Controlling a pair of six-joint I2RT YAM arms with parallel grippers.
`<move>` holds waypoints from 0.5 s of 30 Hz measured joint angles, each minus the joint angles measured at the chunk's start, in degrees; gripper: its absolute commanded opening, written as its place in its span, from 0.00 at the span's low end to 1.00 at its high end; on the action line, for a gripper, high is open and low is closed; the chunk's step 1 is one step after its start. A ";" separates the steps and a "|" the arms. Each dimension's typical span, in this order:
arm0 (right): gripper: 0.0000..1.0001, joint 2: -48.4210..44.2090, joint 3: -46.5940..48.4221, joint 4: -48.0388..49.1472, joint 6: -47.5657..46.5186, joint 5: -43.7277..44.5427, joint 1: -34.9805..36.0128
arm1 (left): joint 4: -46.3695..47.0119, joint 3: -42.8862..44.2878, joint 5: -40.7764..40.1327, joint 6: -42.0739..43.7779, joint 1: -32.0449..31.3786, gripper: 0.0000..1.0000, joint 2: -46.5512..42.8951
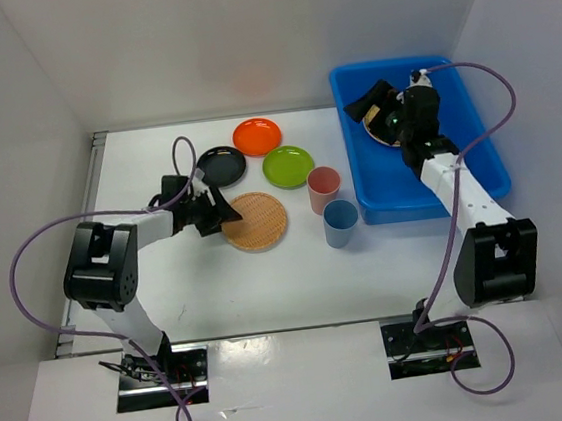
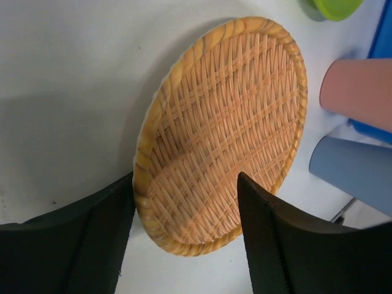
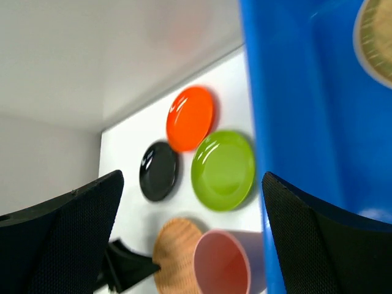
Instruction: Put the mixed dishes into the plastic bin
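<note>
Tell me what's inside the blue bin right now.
A tan round dish lies on the blue bin's floor. The right claw hangs over it in the top view, covering part of the floor, so more could lie beneath.

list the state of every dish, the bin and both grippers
tray on table: flat, rim between the open left fingers
tray in bin: lying inside
black plate: on table
orange plate: on table
green plate: on table
pink cup: upright
blue cup: upright
bin: one tray showing
left gripper: open
right gripper: open, empty
</note>
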 measured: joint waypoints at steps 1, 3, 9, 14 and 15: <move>0.98 -0.50 -0.37 0.02 -0.57 -0.11 1.31 | 0.79 -0.13 0.26 -0.13 0.00 0.65 0.46; 0.98 -1.66 -0.74 0.15 -1.51 -0.46 3.19 | 1.70 -0.28 0.39 -0.42 0.00 0.45 1.20; 0.98 -6.56 -0.83 1.57 -4.13 -2.80 5.92 | 4.35 -0.90 3.98 -3.74 0.07 0.00 2.91; 0.98 -7.08 -0.85 3.23 -5.88 -4.17 7.15 | 5.20 -1.64 5.79 -5.62 0.52 0.00 1.68; 0.98 -6.91 -0.85 3.23 -6.25 -4.42 7.67 | 4.50 -2.16 5.79 -5.75 0.94 0.00 0.42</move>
